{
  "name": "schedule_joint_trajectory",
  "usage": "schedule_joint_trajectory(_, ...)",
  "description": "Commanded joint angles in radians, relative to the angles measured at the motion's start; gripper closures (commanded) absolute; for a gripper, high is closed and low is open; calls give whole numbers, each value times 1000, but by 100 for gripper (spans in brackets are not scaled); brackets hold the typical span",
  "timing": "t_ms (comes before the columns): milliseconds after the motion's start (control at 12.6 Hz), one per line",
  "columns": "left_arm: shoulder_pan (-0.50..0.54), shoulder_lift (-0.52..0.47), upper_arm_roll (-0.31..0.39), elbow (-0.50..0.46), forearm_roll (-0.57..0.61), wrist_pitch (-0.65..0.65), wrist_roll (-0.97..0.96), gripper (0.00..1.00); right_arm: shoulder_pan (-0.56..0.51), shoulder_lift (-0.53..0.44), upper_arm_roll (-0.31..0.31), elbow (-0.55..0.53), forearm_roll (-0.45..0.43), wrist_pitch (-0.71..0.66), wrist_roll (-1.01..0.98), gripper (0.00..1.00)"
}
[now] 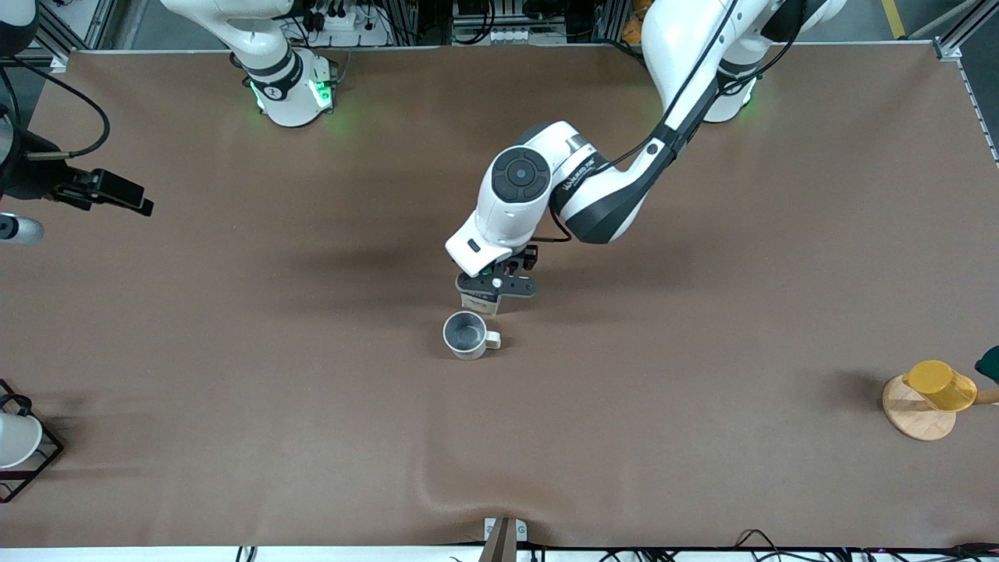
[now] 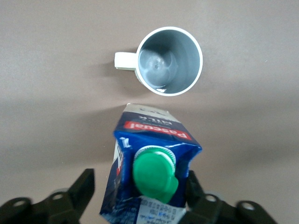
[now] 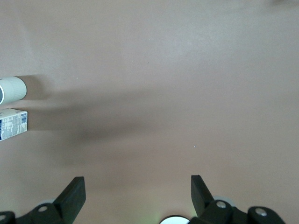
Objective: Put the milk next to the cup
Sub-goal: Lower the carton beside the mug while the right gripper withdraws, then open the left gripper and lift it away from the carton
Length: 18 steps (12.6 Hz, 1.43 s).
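Nearest the front camera, at about 8 o'clock of the front view, a white cup point(image 1: 14, 439) sits in a black wire frame point(image 1: 35, 468) at the table's point(image 1: 702, 468) edge. At about 4 o'clock a yellow cup point(image 1: 940, 385) hangs on a wooden stand with a round base. Near the table's middle stands the cup point(image 1: 467, 334), grey inside, its handle pointing to 3 o'clock in that view. The milk point(image 1: 478, 303) is just beside it at its 12 o'clock, farther from the camera, with a narrow strip of table showing between them. The left gripper point(image 1: 495, 287) is right over the milk. In the left wrist view its fingers point(image 2: 194, 186) are spread wide on either side of the carton point(image 2: 154, 135): one is against the carton's side and the other stands clear of it with a gap. The green cap point(image 2: 154, 175) faces up and the carton stands upright. The right gripper point(image 3: 138, 179) waits with its fingers wide apart and holding nothing, over bare table far from the cup and the milk.
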Motion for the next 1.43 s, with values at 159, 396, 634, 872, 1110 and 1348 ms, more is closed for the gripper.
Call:
schedule_joint_trajectory(159, 30, -115, 5, 14, 6, -143, 6, 0, 11, -15, -12, 0, -5, 11, 1, 0)
schedule_joint_trajectory(396, 145, -276, 8, 6, 3, -255, 5, 0, 16, -13, -12, 3, -10, 13, 1, 0)
schedule_joint_trajectory(634, 321, -433, 10, -15, 21, -378, 37, 0, 18, -7, -12, 34, -13, 22, 2, 0)
schedule_joint_trajectory(872, 496, -516, 5, -17, 6, -430, 153, 0, 16, -7, -12, 38, -18, 22, 2, 0)
schedule_joint_trajectory(1110, 583, -531, 2, -27, 18, -468, 173, 0, 10, -7, -12, 37, -40, 19, 2, 0)
schedule_joint_trajectory(1348, 670, -598, 1, -113, 20, -469, 224, 0, 4, -12, -15, 37, -61, -19, 1, 0)
